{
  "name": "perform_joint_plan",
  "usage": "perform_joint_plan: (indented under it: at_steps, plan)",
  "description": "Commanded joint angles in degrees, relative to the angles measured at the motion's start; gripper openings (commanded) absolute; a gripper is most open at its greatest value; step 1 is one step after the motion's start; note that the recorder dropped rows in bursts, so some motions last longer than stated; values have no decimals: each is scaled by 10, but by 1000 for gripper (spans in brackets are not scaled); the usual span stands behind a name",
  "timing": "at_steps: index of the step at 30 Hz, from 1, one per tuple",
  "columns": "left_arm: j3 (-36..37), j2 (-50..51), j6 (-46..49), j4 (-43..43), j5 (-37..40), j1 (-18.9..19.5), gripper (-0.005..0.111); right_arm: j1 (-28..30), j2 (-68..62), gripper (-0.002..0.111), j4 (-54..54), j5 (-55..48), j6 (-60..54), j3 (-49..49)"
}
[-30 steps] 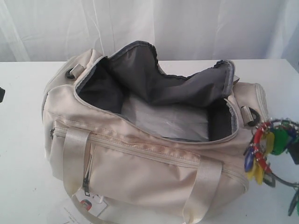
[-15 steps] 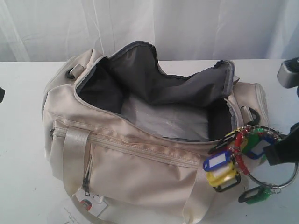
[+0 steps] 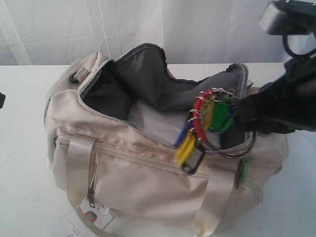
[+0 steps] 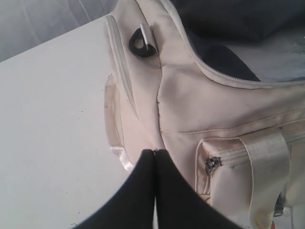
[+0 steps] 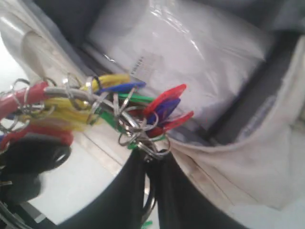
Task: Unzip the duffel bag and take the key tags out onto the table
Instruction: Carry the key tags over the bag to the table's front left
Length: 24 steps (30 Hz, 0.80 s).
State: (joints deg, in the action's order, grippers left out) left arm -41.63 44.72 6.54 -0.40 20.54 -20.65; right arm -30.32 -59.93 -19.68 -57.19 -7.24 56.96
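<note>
1. Large cream satin-sheen duffel bag [image 3: 148, 182] is sitting on the wide white table [image 3: 24, 148]. Its main zip is open and the mouth is gaping, showing grey lining.
2. Right gripper [image 5: 152, 156] is reaching in over the bag's right end. Its black jaws are clamping the wire ring of the key tags [image 3: 205, 123], a bunch of red, green, blue and yellow plastic tags.
3. The key tags are hanging in the air over the bag's open mouth, just above its front rim near the right end. They are not resting on the table.
4. In the exterior view, one green tag [image 3: 243, 167] is dangling lower than the rest, in front of the bag's front wall.
5. A white sheet in crinkled clear plastic [image 5: 190, 52] is lying on the bag's floor, below the tags.
6. Left gripper [image 4: 155, 152] is sitting at the bag's left end with its jaws pressed together and nothing between them. I cannot tell whether its tips are touching the fabric.
7. A black strap ring [image 4: 140, 43] is sitting high on the bag's left end. A paper hangtag [image 3: 94, 215] is lying at the bag's front lower edge.
</note>
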Motion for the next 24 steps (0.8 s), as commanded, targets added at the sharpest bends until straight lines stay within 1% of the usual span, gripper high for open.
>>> perform_joint_plan:
  at_steps: [1,3,7,11,15,17,19,20,22,24]
  plan:
    - [3,-7,-4,-9,5,-1,0,-79,-65,0,-48,70,-17,15]
    - [3,-7,-4,-9,5,-1,0,-165,-137,0,-49,113,-17,47]
    - [3,-7,-4,-9,5,-1,0,-236,-223,0,-45,148,-17,101]
    - [3,-7,-4,-9,5,-1,0,-272,-299,0,-45,158,-17,158]
    - [3,-7,-5,-1,6,-1,0,-293,-375,0,-45,160,-22,212]
    - [3,-7,-22,10,6,-1,0,-304,-408,0,-45,162,-22,236]
    - [2,-7,-49,43,13,-1,0,-309,-435,0,-45,161,-22,255]
    - [-1,-7,-69,73,22,-1,0,-309,-448,0,-45,157,-22,265]
    - [-10,-10,-139,150,47,-1,0,-309,-470,0,-45,149,-26,280]
    - [-11,-16,-251,267,71,-1,0,-309,-486,0,-45,148,-27,291]
